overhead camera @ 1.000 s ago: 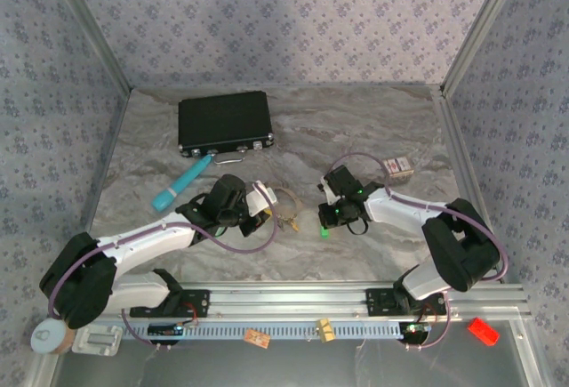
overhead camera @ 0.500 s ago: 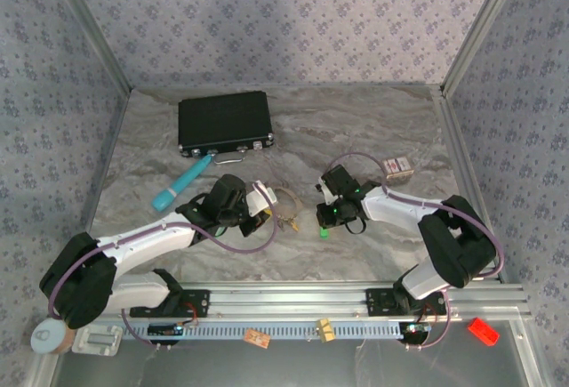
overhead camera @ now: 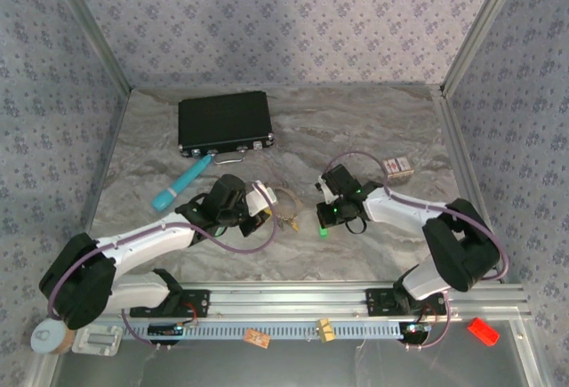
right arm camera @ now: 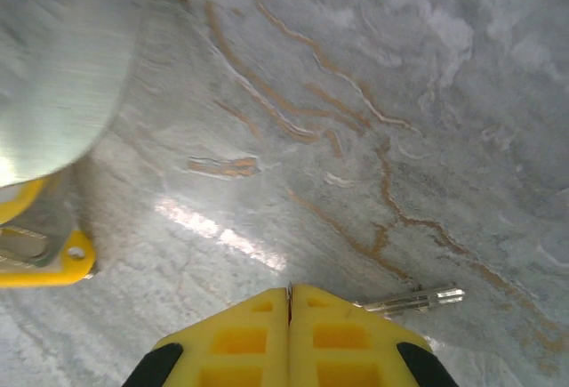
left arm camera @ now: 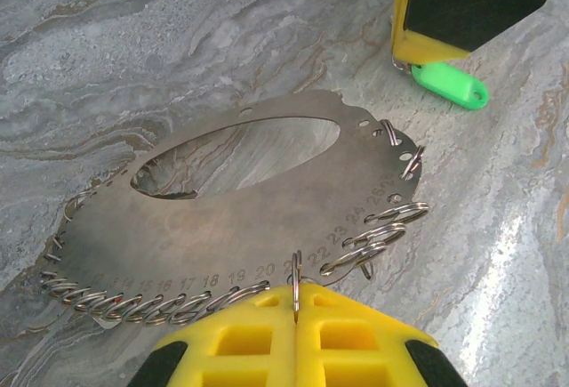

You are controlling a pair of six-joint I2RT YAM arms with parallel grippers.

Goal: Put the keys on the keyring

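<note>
Closing fully since a second earlier, the right fingers (right arm camera: 236, 341) met flush with no gap, and their arm had edged slightly left in the top view. Whether they pinched the green key (left arm camera: 452, 90) could not be told. Its tag poked out beneath one right finger with its ring end hidden, and a thin metal sliver (right arm camera: 414, 299) stuck out beside the fingertips in the right wrist view. Unchanged, the left fingers (left arm camera: 240, 344) were clamped shut on a small ring (left arm camera: 296, 280) at the rim of the keyring (left arm camera: 222, 218). It was held tilted above the table (left arm camera: 107, 40), just left of the green key, its near rim partly hidden behind those fingers.
</note>
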